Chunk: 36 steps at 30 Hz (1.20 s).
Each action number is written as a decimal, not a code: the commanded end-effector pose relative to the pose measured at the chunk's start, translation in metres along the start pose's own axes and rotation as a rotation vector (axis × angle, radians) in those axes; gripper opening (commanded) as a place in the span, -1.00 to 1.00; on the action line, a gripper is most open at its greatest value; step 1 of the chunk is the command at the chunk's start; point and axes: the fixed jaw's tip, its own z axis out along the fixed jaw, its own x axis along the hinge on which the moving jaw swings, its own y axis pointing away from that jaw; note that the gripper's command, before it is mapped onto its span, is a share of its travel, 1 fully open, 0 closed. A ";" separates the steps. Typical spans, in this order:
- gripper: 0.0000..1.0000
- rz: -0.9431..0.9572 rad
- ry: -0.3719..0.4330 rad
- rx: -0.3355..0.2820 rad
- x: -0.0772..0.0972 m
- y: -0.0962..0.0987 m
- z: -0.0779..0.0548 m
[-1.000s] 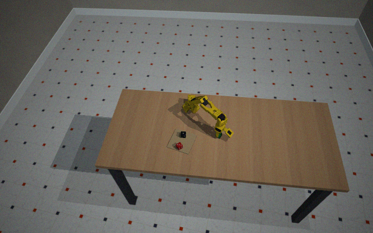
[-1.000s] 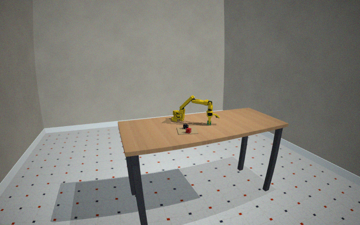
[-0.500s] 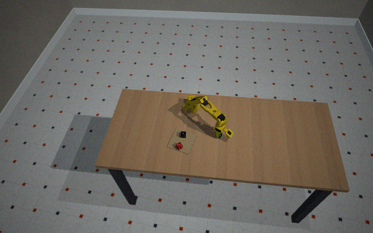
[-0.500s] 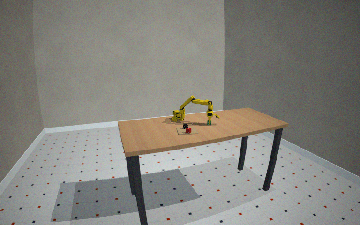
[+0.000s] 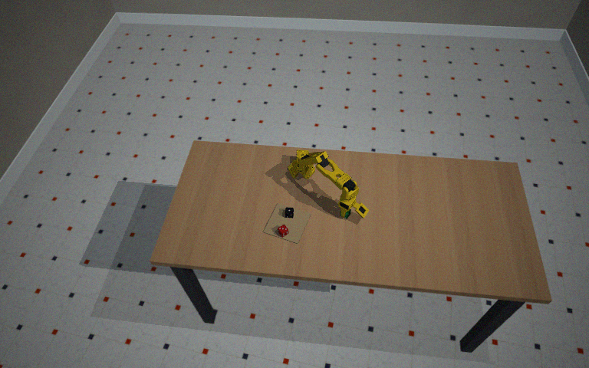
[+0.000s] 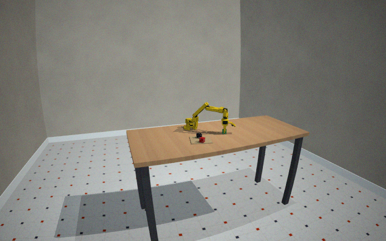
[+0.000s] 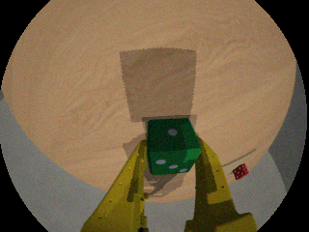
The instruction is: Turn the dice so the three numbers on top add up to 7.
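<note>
Green die [image 5: 345, 214] [image 7: 173, 150] is clamped in my gripper [image 5: 346, 213] [image 6: 224, 131] [image 7: 173, 146], one finger on each side, sitting right at the fingertips. Readable marks from the wrist cam: a single pip on one face, a row of three on the face next to it. It's off the mat, beside it, low at the table; can't tell if it touches the wood. Arm [image 5: 336, 175] [image 6: 214, 109] is bent at the elbow and reaching out, wrist dropped so the gripper points down. Mat [image 5: 299, 223] [image 6: 194, 141] lies on the table [image 5: 412, 217] [image 6: 242, 136] with two dice on it: red die [image 5: 283, 230] [image 6: 202, 139] [image 7: 240, 171] toward the front edge, pips too small for me to count; black die [image 5: 289, 212] [image 6: 199, 135] behind it, nearer the arm's base, well apart from my gripper.

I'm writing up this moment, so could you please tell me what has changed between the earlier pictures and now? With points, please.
Nothing has visibly changed: the gripper [image 5: 346, 213] [image 6: 224, 132] [image 7: 172, 147] is around the green die [image 5: 345, 215] [image 7: 172, 146] away from the mat [image 5: 296, 223] [image 6: 194, 141], and the red die [image 5: 283, 230] [image 6: 202, 139] [image 7: 240, 171] and black die [image 5: 289, 211] [image 6: 199, 135] remain on it.
</note>
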 end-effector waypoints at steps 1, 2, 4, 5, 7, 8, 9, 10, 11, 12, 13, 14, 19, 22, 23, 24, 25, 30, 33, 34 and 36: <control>-0.99 0.000 -0.043 0.010 -0.005 -0.004 -0.010; -1.00 0.000 -0.043 0.010 -0.005 -0.004 -0.010; -1.00 0.000 -0.043 0.010 -0.005 -0.004 -0.010; -1.00 0.000 -0.043 0.010 -0.005 -0.004 -0.010; -1.00 0.000 -0.043 0.010 -0.005 -0.004 -0.010; -1.00 -0.001 -0.044 0.011 -0.005 -0.004 -0.010; -1.00 -0.001 -0.045 0.011 -0.005 -0.004 -0.011; -1.00 -0.001 -0.046 0.011 -0.005 -0.004 -0.012; -1.00 -0.001 -0.048 0.012 -0.005 -0.004 -0.013; -1.00 -0.001 -0.051 0.012 -0.005 -0.004 -0.014; -1.00 -0.001 -0.054 0.013 -0.005 -0.004 -0.016; -1.00 -0.001 -0.058 0.014 -0.005 -0.003 -0.018; -1.00 -0.001 -0.083 0.020 -0.006 -0.002 -0.032; -1.00 -0.001 -0.089 0.022 -0.005 -0.001 -0.035; -1.00 -0.001 -0.095 0.023 -0.005 -0.001 -0.038; -1.00 -0.002 -0.101 0.024 -0.005 -0.001 -0.041; -1.00 -0.002 -0.106 0.025 -0.005 0.000 -0.044; -1.00 -0.002 -0.129 0.031 -0.004 0.002 -0.056; -1.00 -0.002 -0.145 0.034 -0.005 0.002 -0.059; -1.00 -0.002 -0.147 0.035 -0.005 0.002 -0.060; -1.00 -0.002 -0.149 0.035 -0.005 0.002 -0.060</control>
